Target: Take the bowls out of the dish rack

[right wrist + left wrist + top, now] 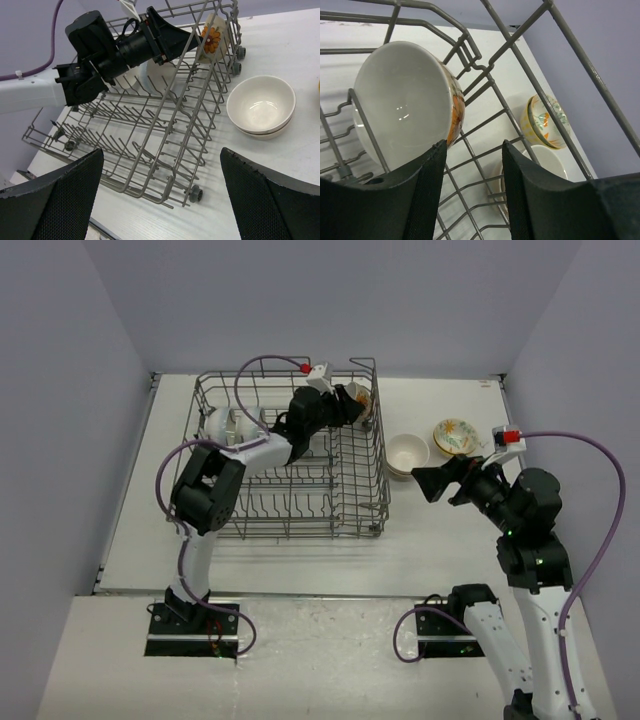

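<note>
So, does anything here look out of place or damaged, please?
Nothing stands out: the flowered bowl stands on edge in the rack, the white bowls sit stacked upright on the table, and nothing looks spilled or broken.

Seen from above, the table [450,540] carries the dish rack [300,525] left of middle. One bowl [356,398] stands on edge in the rack's 1 o'clock corner, with the left gripper [474,147] inside the rack just at its 8 o'clock. Further bowls [222,425], seemingly, sit at the rack's 10 o'clock, half hidden by the arm. Stacked bowls [408,453] rest on the table just at the rack's 3 o'clock. A nested pair [455,435] lies at the stack's 2 o'clock, and the right gripper [425,483] hangs at its 5 o'clock.
</note>
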You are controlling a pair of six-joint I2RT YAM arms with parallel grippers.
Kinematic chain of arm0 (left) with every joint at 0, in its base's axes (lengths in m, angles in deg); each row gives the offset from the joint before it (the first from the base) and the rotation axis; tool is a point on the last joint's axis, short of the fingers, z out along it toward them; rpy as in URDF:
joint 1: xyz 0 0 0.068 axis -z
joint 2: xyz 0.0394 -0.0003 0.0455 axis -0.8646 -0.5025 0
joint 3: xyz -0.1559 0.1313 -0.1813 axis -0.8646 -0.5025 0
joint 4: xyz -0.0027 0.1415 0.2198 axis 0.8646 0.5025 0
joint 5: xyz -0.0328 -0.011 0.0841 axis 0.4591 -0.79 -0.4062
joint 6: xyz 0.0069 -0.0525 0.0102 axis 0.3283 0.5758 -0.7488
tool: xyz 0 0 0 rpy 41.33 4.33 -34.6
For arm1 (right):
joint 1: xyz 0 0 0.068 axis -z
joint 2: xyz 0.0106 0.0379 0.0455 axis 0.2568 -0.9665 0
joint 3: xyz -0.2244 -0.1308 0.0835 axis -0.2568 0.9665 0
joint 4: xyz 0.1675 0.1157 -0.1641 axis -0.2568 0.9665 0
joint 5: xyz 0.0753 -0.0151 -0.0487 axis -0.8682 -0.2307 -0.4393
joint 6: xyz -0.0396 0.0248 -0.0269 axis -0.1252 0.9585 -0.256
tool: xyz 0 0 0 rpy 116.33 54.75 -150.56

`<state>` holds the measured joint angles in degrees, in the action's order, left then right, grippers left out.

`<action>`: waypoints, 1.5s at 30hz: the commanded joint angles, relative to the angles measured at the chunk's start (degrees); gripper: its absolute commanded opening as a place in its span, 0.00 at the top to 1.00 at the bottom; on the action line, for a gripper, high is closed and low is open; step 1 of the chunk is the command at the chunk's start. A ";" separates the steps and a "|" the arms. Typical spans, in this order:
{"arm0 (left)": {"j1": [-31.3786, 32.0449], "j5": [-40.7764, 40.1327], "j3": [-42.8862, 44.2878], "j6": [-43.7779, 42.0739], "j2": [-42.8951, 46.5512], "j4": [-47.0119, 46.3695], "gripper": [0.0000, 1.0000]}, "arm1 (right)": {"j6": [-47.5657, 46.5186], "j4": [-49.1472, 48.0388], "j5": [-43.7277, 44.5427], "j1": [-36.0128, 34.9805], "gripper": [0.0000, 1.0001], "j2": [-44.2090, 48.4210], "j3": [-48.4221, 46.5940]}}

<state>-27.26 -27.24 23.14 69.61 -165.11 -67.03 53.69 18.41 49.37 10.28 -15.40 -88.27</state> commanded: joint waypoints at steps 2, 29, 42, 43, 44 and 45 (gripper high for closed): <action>-0.67 -3.59 1.21 -5.56 4.57 4.08 0.50 | -0.75 -2.17 -1.68 -0.23 0.01 -0.63 0.06; -1.90 3.96 19.94 -5.92 -11.34 13.93 0.78 | -1.10 -2.26 -1.68 -0.50 0.01 -0.54 0.33; -1.90 5.63 16.95 -9.43 -4.05 10.59 1.00 | -0.92 -2.35 -1.59 -0.41 0.01 -0.37 0.24; -1.99 5.55 16.68 -9.61 -3.69 10.59 1.00 | -0.92 -2.26 -1.59 -0.50 0.01 -0.37 0.33; -2.25 5.81 16.50 -9.61 -3.60 10.07 1.00 | -0.92 -2.34 -1.50 -0.41 0.01 -0.28 0.24; -2.34 5.98 15.89 -9.35 -3.16 9.54 1.00 | -0.92 -2.35 -1.59 -0.41 0.01 -0.28 0.24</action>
<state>-28.70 -19.99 39.58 64.49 -174.77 -54.88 53.51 18.15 48.36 10.02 -15.75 -88.25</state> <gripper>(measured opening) 0.125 0.987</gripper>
